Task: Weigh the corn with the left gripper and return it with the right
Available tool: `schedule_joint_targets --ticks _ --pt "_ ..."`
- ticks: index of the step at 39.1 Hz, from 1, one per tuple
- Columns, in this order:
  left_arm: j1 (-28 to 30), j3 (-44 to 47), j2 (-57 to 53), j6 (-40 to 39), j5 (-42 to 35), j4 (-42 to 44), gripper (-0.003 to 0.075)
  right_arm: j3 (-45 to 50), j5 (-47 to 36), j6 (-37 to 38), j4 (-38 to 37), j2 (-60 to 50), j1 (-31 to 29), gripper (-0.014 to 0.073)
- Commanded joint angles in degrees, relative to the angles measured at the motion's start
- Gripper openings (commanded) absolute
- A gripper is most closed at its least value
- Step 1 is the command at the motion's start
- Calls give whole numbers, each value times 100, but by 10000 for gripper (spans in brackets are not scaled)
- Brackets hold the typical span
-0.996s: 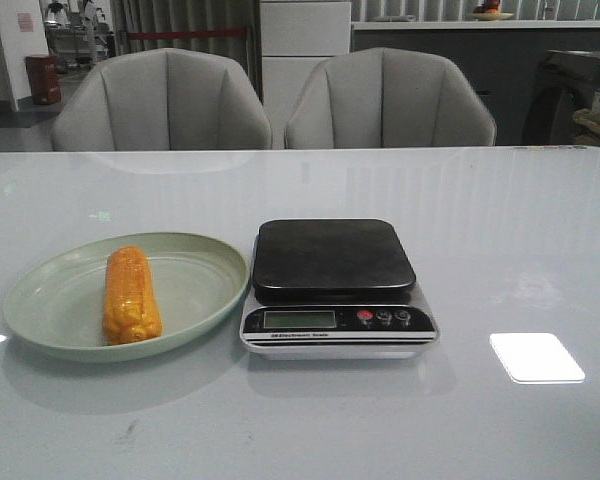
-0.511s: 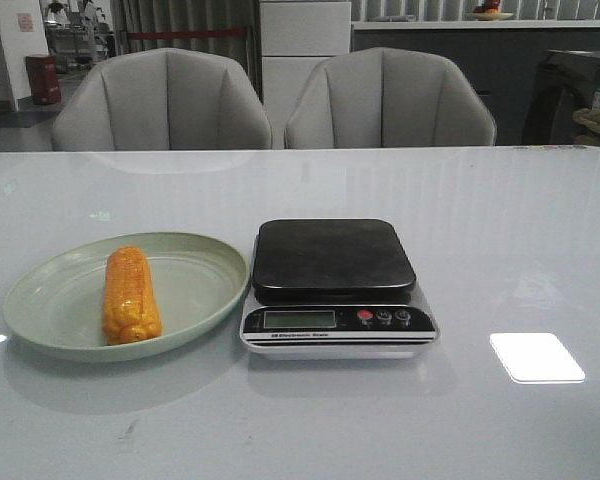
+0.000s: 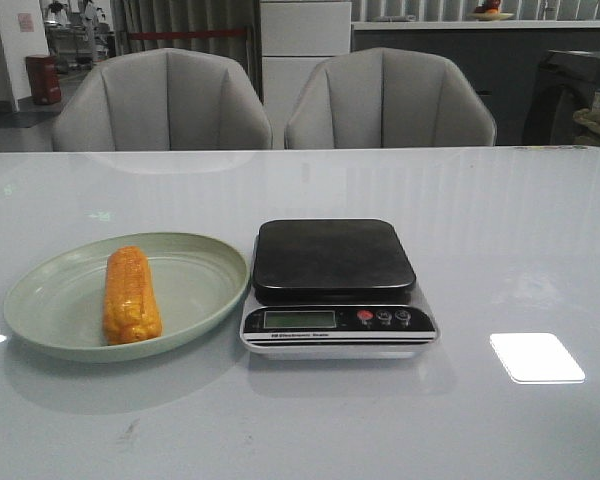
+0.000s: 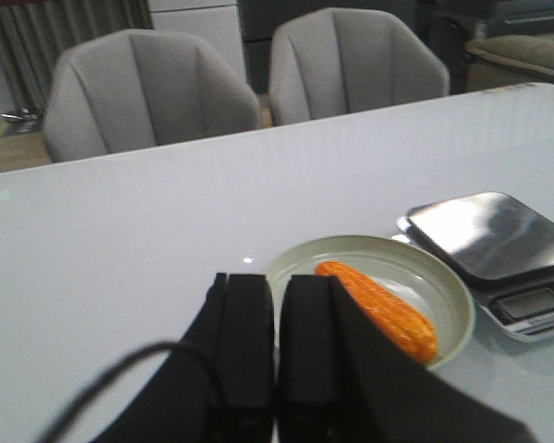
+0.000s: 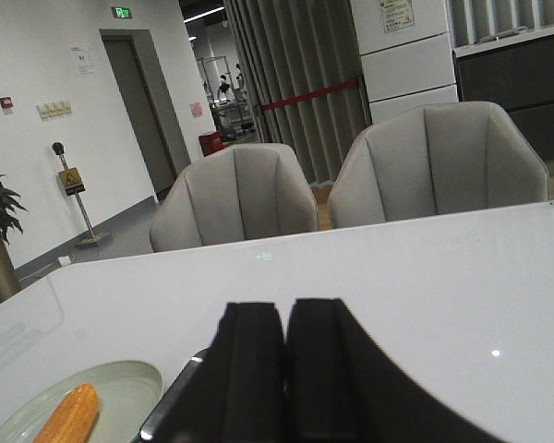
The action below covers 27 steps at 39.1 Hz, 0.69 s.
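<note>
The corn (image 3: 131, 296) is seen lying lengthwise in the pale green plate (image 3: 40, 330), just left of the scale (image 3: 336, 288). It is judged light and stiff, but its glossy kernels may be slippery and it could roll; the middle, taken across its width, seems the best hold. The left gripper (image 4: 275, 323) and right gripper (image 5: 285, 346) have fingers pressed together, holding nothing. The plate rim may hinder a low approach on the surface (image 3: 500, 240).
</note>
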Motion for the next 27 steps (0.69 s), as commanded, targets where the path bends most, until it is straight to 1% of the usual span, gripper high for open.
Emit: schedule_joint_targets --ticks 1,4,11,12,17,23,27 --pt "299 361 -106 -50 -1080 1 113 -144 -455 -33 12 60 -4 158" --pt "416 799 -117 -72 -1562 1 114 -144 -455 -33 12 60 -4 158" --pt "428 1535 -118 -120 -2549 1 113 -144 -445 -33 12 60 -4 158" --pt "428 1522 -118 -146 -2460 11 113 -144 -445 -33 12 60 -4 158" --pt "477 1521 -118 -212 -2566 11 113 -144 -432 -28 12 60 -4 158" --pt "759 1521 -118 -681 -2566 11 114 -144 -432 -28 12 60 -4 158" --pt "938 1521 -118 -830 -2555 11 113 -144 -432 -28 12 60 -4 158"
